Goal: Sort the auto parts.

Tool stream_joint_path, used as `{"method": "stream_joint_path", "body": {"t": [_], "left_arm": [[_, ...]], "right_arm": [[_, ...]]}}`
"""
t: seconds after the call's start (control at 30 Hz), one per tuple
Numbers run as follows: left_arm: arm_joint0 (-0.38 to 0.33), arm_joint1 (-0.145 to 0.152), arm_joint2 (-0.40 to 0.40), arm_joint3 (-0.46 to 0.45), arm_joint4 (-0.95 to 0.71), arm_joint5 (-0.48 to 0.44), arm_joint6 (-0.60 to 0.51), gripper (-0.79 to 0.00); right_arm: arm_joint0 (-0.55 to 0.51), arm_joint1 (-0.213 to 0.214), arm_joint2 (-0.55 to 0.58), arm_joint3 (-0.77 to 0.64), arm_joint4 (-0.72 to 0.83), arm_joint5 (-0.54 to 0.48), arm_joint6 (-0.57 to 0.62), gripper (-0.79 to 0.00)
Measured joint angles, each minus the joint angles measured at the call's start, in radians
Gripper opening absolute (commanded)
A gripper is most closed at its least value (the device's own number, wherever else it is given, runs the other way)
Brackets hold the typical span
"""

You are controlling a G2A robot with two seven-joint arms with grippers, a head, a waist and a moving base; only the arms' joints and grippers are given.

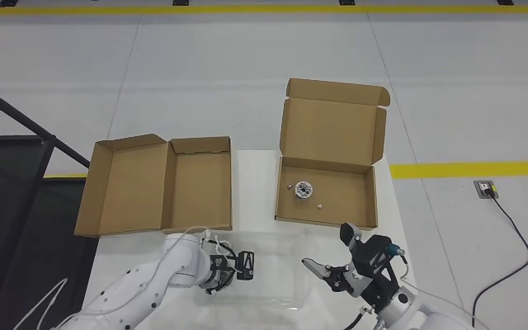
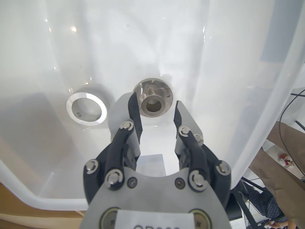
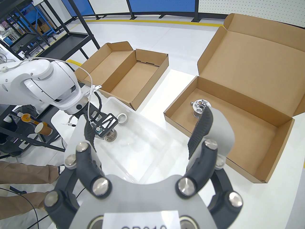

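**Hub lined up, slip risk**

My left fingers [image 2: 135, 114] gape inside the clear bin [image 2: 35, 200], the flanged hub [image 2: 153, 97] between their tips, a ring [image 2: 86, 110] just outside one. Closing off-centre on its round collar could squirt it away.

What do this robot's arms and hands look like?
Arms are glossy white; a thin white cable runs along the left arm. The left hand and right hand match: grey metal fingers on black links with silver bolts, black ribbed pads, a white label on the base.
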Motion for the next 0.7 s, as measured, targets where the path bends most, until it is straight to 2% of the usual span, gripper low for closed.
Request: {"method": "stream_joint_path", "body": {"t": [0.7], "left_arm": [[-0.014,-0.031,0.029,0.041,0.04,0.017,0.006,-0.422]], "right_arm": [[0.0,0.0,0.0,0.0,0.0,0.0,0.0,0.0]]}}
